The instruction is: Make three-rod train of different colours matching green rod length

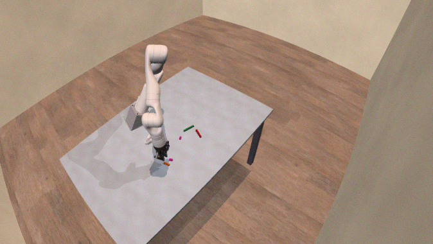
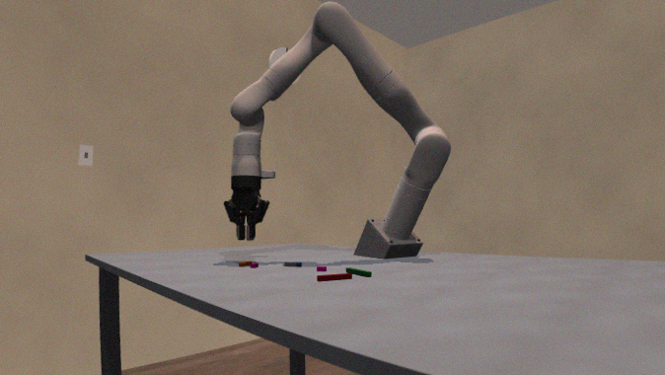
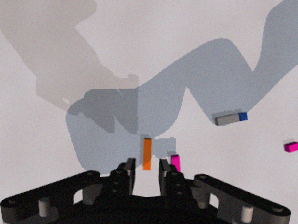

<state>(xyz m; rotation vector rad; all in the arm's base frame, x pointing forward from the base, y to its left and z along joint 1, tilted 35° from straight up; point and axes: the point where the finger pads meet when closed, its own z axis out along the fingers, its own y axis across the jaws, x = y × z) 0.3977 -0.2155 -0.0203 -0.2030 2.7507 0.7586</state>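
Note:
My gripper [image 1: 161,156] [image 2: 246,237] [image 3: 147,168] hangs above the table, narrowed but open, with nothing between the fingers. Straight below it lies an orange rod [image 1: 166,164] [image 2: 245,263] [image 3: 147,153], seen through the finger gap in the wrist view. A magenta rod [image 1: 171,159] [image 2: 254,264] [image 3: 176,161] lies close beside it. A grey rod [image 2: 291,264] [image 3: 228,119] lies end to end with a blue rod [image 3: 244,116]. A second magenta rod [image 1: 180,137] [image 2: 321,268] [image 3: 290,147] lies farther off. The green rod [image 1: 188,128] [image 2: 358,272] and a red rod [image 1: 198,133] [image 2: 334,277] lie beyond it.
The arm's base [image 1: 133,118] [image 2: 388,243] stands on the table behind the rods. The table's near edge [image 2: 197,306] is well away from the rods.

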